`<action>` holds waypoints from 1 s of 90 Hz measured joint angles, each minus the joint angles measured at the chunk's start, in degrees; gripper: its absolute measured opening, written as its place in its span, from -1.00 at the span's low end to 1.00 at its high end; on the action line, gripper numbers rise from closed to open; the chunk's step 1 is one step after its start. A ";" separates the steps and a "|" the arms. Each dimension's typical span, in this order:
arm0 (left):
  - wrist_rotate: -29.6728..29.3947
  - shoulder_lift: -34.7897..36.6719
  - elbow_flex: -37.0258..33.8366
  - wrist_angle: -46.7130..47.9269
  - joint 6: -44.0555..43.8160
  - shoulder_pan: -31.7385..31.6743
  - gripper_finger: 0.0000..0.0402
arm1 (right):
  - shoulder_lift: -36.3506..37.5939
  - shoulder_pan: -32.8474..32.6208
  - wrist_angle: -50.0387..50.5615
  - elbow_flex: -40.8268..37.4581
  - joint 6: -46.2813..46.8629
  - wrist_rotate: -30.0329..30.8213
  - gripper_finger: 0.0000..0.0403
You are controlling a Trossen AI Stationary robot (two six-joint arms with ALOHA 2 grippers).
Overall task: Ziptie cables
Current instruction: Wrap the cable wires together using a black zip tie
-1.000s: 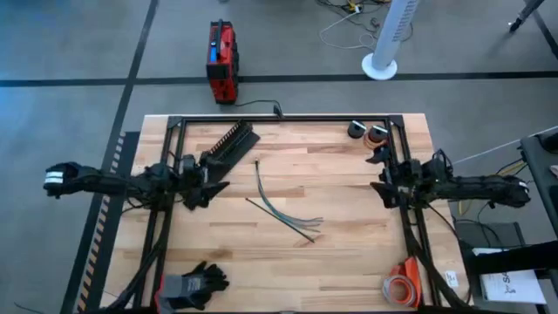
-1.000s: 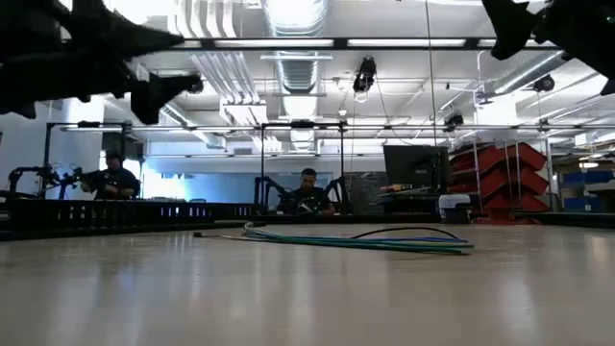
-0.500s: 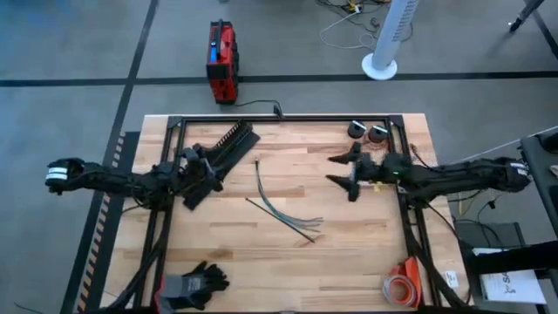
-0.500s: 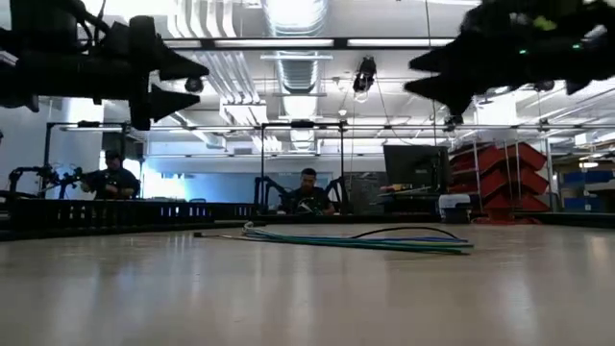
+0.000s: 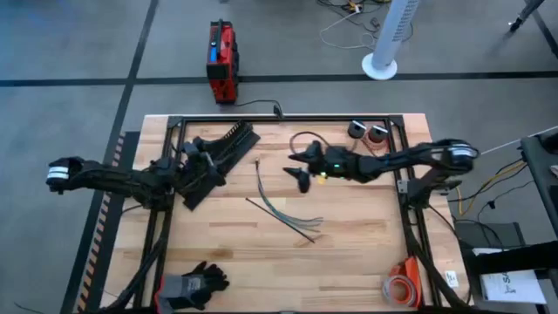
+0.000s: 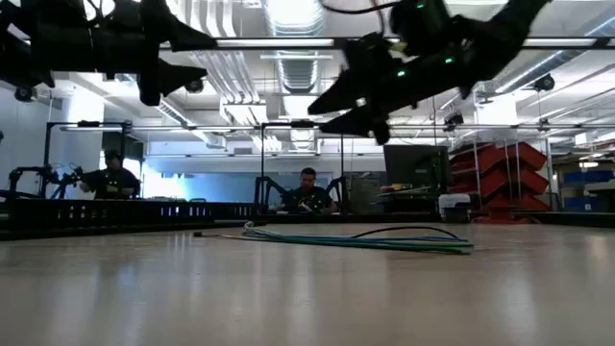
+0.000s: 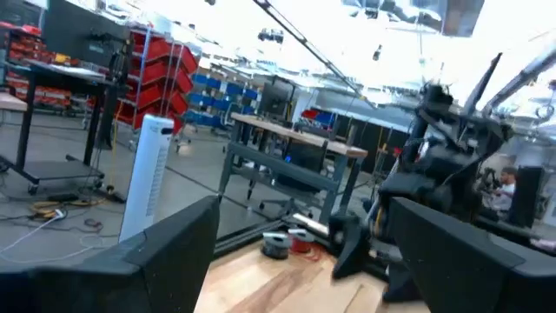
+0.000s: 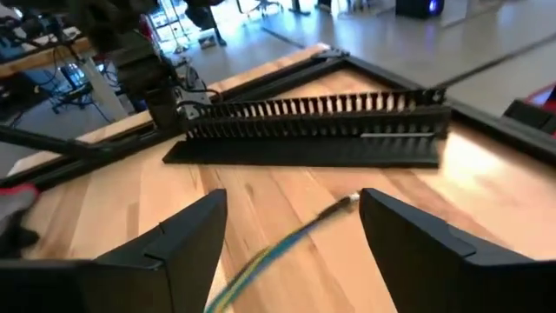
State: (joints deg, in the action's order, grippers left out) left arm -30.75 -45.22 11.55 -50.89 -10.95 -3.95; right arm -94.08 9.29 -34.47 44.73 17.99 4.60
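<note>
Several thin loose wires, green, blue, yellow and black [image 5: 279, 202], lie flat near the middle of the wooden worktop [image 5: 349, 253], clear of the long black comb-toothed slotted strip [image 5: 220, 155] at the far left. Such cables look light, limp and slippery: they would likely sag and slide apart if lifted by one strand, so the safest hold seems to be the tight section just short of the far end, where all strands run together. Their long axis runs from the far middle toward the near right; the gathered tip points away from the near edge, and the splayed tips fan out to the near right. The right pincer [image 5: 301, 169], fingers spread wide and empty, hovers just right of the gathered end. The left pincer [image 5: 207, 167], also parted and empty, waits above the strip.
</note>
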 joint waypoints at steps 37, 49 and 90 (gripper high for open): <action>-4.84 5.16 -0.39 0.95 5.83 -0.02 0.61 | -19.72 0.01 11.49 21.42 1.71 0.20 0.05; -5.12 5.43 -0.39 0.89 6.00 -0.07 0.61 | -23.69 -0.02 25.21 29.77 1.47 4.31 0.04; -7.75 5.23 -0.39 0.85 7.80 -0.04 0.61 | -35.03 0.39 35.69 43.16 9.83 8.55 0.01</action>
State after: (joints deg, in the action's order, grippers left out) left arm -38.50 -39.99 11.16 -50.04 -3.16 -3.99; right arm -129.11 9.68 1.22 87.89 27.81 13.16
